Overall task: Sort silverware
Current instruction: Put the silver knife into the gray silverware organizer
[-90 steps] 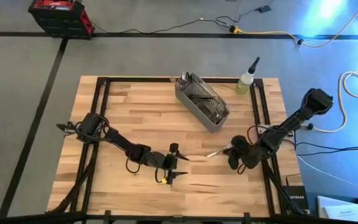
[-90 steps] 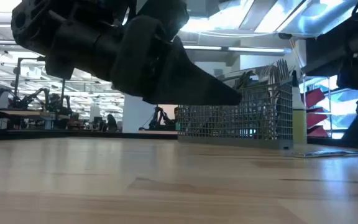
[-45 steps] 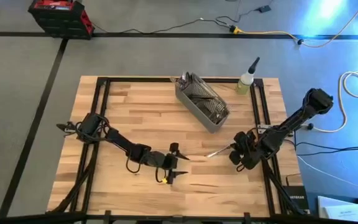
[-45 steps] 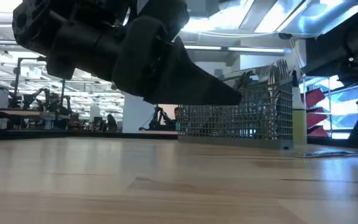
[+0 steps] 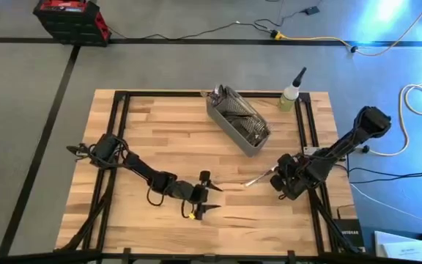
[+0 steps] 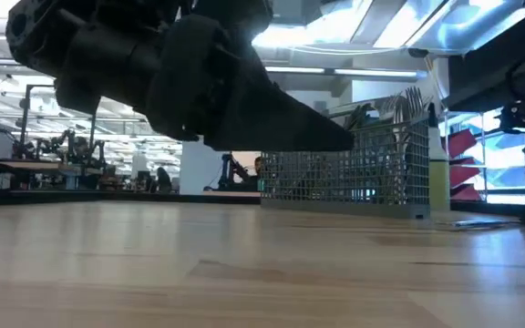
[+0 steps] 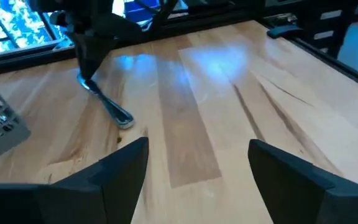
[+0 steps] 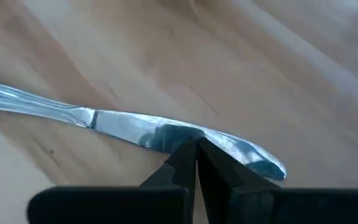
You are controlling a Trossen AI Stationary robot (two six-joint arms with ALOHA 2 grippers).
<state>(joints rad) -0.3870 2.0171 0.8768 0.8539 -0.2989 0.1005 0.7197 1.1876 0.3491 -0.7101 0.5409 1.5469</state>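
One piece of silverware, a knife with a rounded blade, lies flat on the wooden table right of centre; it also shows in the left wrist view. My right gripper is shut, its fingertips down at the blade. More silverware stands upright in the far end of the gray mesh basket, seen in the low view as the basket. My left gripper hangs open over bare wood at the table's near middle, a little left of the knife. My right gripper comes down slanting from the table's right side. Its shut fingertips stand at the near edge of the blade, close to the rounded end. The knife lies flat on the table. Whether the tips press on it or hover just above, I cannot tell.
A small bottle with a dark nozzle stands at the far right, beside the basket. Black frame rails run along the table's left and right sides. Bare wood lies left of the basket.
My right gripper has drawn back a little toward the table's right edge and turned slightly, staying low at the knife's blade end. The knife has kept its place on the table.
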